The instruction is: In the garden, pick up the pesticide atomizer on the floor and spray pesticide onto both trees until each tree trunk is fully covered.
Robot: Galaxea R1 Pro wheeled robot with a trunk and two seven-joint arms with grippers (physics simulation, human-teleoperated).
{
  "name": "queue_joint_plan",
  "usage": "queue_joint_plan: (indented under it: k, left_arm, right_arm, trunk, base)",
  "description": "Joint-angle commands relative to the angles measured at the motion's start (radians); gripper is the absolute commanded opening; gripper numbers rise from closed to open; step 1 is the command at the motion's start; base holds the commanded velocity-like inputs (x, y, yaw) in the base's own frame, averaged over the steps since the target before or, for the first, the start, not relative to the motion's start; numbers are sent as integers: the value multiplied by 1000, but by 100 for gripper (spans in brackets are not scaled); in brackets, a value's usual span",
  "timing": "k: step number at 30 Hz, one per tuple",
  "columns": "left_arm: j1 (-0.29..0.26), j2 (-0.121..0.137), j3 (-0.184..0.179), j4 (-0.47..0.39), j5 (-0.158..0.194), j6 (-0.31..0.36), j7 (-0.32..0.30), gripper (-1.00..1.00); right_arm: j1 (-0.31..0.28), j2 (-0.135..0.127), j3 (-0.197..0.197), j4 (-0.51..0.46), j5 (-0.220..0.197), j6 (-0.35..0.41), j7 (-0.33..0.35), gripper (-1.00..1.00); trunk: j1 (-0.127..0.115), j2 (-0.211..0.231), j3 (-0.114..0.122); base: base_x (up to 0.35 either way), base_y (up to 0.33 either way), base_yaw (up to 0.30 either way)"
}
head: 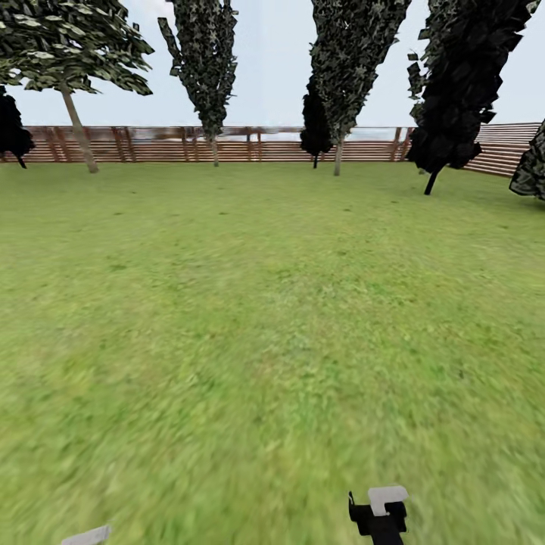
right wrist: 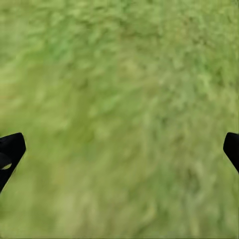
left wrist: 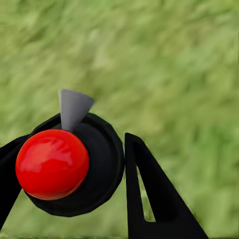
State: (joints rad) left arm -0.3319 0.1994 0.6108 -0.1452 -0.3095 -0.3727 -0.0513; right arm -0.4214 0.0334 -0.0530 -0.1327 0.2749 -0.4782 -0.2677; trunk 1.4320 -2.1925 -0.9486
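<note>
Atomizer (left wrist: pixel 59 164) gripped in the left fingers (left wrist: pixel 149 199); right fingers (right wrist: pixel 11 149) spread empty; trees (head: pixel 337 83) well off at twelve o'clock.

Lawn (head: pixel 265 303) extended forward from the robot to a slat fence (head: pixel 151 144) running along its far edge and turning down its right edge. Several trees stood before the fence, among them a leaning tree (head: pixel 72 60) at the far left corner, two narrow trees (head: pixel 204 68) (head: pixel 348 68) mid-edge, a small one (head: pixel 316 121) between those two, and a leaning tree (head: pixel 462 83) near the far right corner. At the lawn's near edge, the atomizer (left wrist: pixel 69 164) sat between the left gripper's (left wrist: pixel 74 199) fingers, and the right gripper (right wrist: pixel 119 149) hung over grass.
</note>
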Motion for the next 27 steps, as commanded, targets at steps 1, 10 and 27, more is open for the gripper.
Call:
queue_joint_plan:
  k: [1,10,27]
  left_arm:
    - [-1,0,9,1,-5,-3,-5,-100]
    - [-1,0,9,1,-5,-3,-5,-100]
    - [-1,0,9,-1,31,-4,-5,-100]
  right_arm:
    - [0,0,-5,1,10,-2,-5,100]
    - [0,0,-5,1,10,-2,-5,100]
    - [0,0,-5,1,10,-2,-5,100]
  trunk:
    - [0,0,-1]
    - [0,0,-1]
    - [0,0,-1]
  base:
    - [0,0,282]
    - [0,0,282]
    - [0,0,282]
